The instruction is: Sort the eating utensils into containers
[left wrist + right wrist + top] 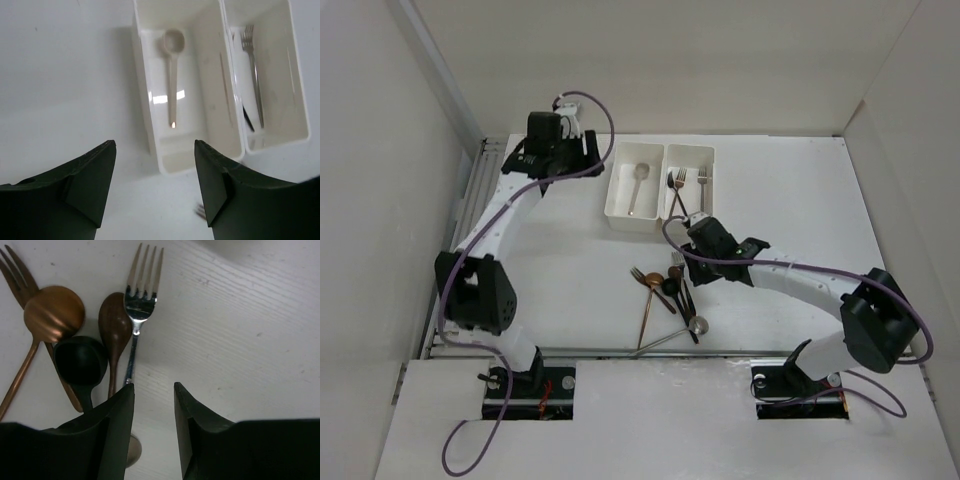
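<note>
Pale spoon (pixel 172 75) was found in the left container (pixel 200 75) and forks (pixel 252 65) in the right container (pixel 280 90), while the remaining utensils (pixel 665 290) were heaped on the surface (pixel 800 190) on the near side of both. The right gripper (pixel 153 385) was held low over that heap, fingers (pixel 117 430) parted, with the handle of a silver fork (pixel 142 295) running behind the left finger, not clamped. The left gripper (pixel 155 145) was held high to the left of the left container, fingers (pixel 90 185) released, nothing between them.

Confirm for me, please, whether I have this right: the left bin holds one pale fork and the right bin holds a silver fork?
Not quite: the pale utensil in the left bin is a spoon, not a fork, as the left wrist view shows. The right bin does hold a silver fork.
</note>
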`<state>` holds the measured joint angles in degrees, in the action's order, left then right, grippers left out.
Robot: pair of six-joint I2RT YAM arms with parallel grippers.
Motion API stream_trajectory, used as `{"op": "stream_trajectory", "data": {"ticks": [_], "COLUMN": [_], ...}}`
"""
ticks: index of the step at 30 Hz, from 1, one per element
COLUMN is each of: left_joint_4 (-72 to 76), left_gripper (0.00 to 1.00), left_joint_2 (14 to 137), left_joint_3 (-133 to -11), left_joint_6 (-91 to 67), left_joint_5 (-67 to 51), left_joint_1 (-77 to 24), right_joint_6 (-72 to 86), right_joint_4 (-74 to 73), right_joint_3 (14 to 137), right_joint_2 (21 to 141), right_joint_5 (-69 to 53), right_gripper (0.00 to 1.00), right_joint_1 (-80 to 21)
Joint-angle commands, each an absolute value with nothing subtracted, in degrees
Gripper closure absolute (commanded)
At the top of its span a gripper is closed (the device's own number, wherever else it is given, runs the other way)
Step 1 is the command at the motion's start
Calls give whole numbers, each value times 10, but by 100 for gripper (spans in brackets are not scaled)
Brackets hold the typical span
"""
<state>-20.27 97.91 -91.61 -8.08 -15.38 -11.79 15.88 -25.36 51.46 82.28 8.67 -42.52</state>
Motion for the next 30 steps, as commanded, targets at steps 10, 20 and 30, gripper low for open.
{"op": "stream_trajectory", "data": {"ticks": [10, 20, 30], "left_joint_4": [-260, -260, -265], "left_gripper": [39, 38, 38], "left_joint_2": [855, 843, 838], "left_joint_3": [-727, -715, -715], "left_joint_6": [-38, -48, -30], "left_joint_5": [-142, -137, -157], "left_joint_1": [-140, -129, -129], "right_joint_6": [163, 221, 197], "right_joint_4": [-144, -191, -226], "right_joint_3": [475, 509, 530], "right_joint_2": [902, 976, 922], "right_joint_5": [39, 144, 180], "right_gripper": [56, 76, 100], "right_joint_1": [-472, -472, -472]}}
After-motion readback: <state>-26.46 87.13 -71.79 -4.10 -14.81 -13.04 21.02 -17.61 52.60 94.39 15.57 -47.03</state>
